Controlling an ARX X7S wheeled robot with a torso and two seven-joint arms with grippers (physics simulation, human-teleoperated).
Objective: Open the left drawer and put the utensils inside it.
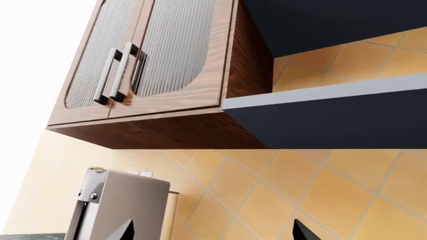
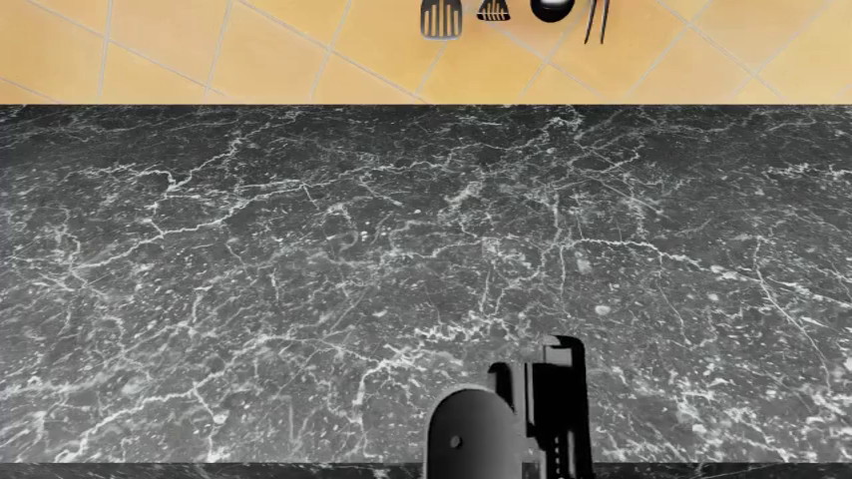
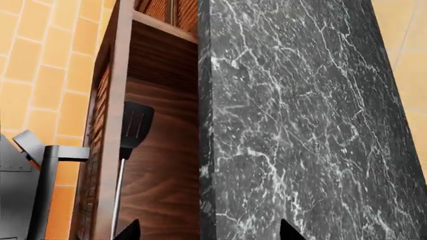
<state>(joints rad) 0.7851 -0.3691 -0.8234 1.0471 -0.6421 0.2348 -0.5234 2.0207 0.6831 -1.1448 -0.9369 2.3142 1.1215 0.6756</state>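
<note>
In the right wrist view the left drawer (image 3: 163, 165) stands pulled out from under the black marble counter (image 3: 293, 115), its bar handle (image 3: 41, 195) at the outer side. The black spatula (image 3: 135, 125) lies inside on the wooden floor, and its thin silver handle (image 3: 117, 195) runs toward my right gripper (image 3: 210, 231). That gripper is open and holds nothing, hovering over the drawer and the counter's edge. The fork is out of view. My left gripper (image 1: 215, 231) is open and empty, facing the yellow tiled wall (image 1: 267, 190).
Wall cabinets with ribbed doors (image 1: 153, 55) and a dark hood (image 1: 333, 115) hang above the left gripper, with a steel appliance (image 1: 123, 205) beside it. In the head view small dark tools (image 2: 513, 12) hang on the tiles behind the counter (image 2: 333, 259). A dark arm link (image 2: 513, 419) shows at the near edge.
</note>
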